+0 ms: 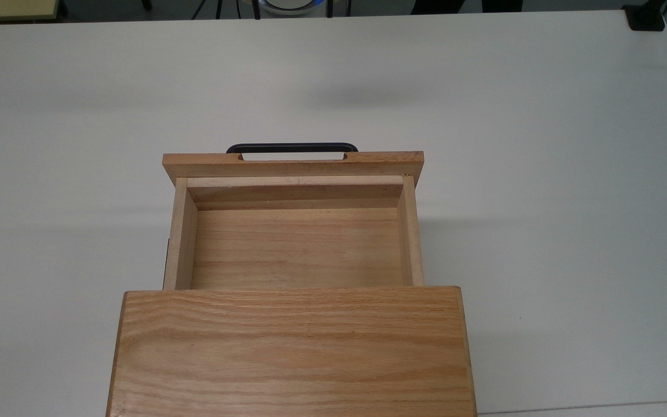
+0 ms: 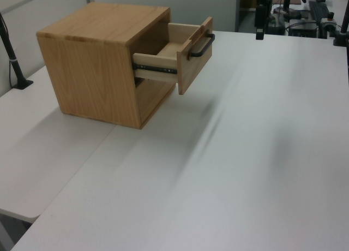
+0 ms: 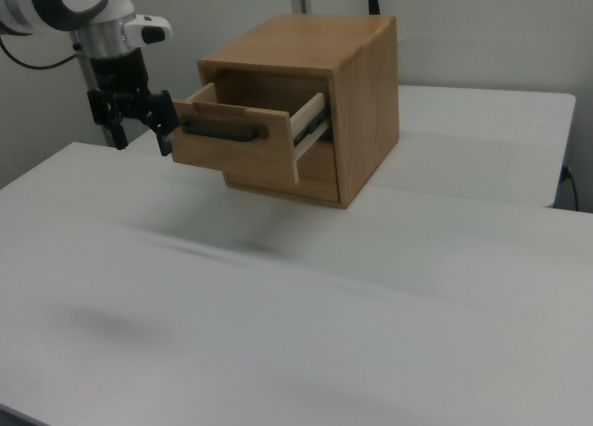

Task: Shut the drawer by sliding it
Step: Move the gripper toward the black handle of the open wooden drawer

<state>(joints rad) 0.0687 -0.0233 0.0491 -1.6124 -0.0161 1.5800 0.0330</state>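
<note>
The drawer [image 1: 296, 249] is pulled well out of the oak cabinet [image 1: 290, 347] and is empty. Its wider front panel [image 3: 215, 153] carries a thin black handle [image 1: 292, 147]. In the left view the drawer [image 2: 192, 65] juts out on a dark side rail with its handle [image 2: 202, 45] facing the left view's right. In the right view my gripper [image 3: 141, 130] hangs open beside the front panel's left end, level with the handle [image 3: 222, 131], with nothing between its fingers. I cannot tell whether a finger [image 3: 167, 130] touches the panel.
The cabinet [image 2: 92, 71] stands on a wide white table [image 1: 542, 174]. A seam between two tabletops [image 2: 98, 147] runs under the cabinet. Dark stands and equipment sit at the far table edge [image 2: 262, 16].
</note>
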